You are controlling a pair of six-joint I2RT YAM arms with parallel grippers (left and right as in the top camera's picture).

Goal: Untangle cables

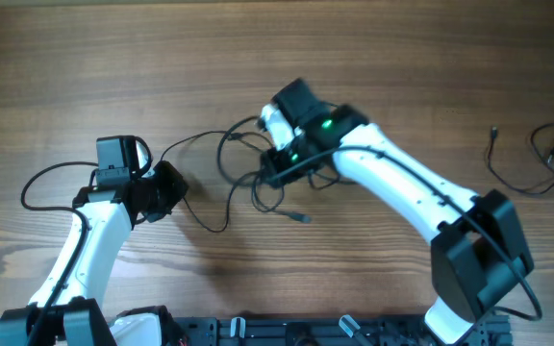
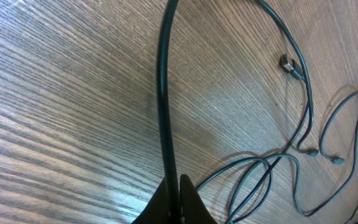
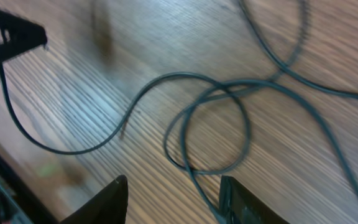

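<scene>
The thin dark cables (image 1: 248,159) lie looped together on the wooden table at the middle, with a silvery plug tip (image 1: 302,218) at the lower right. My left gripper (image 1: 168,187) is shut on one strand (image 2: 161,93), which runs up out of its jaws (image 2: 174,190) towards the tangle (image 2: 260,180). My right gripper (image 1: 277,171) is over the tangle. Its jaws (image 3: 176,202) are open, and a loop (image 3: 247,127) lies just ahead of them with one strand running between the fingers, close to the right one.
A separate thin cable (image 1: 494,139) lies loosely coiled at the far right of the table. The arms' own thick black cables run along both arms. The arm bases stand along the front edge.
</scene>
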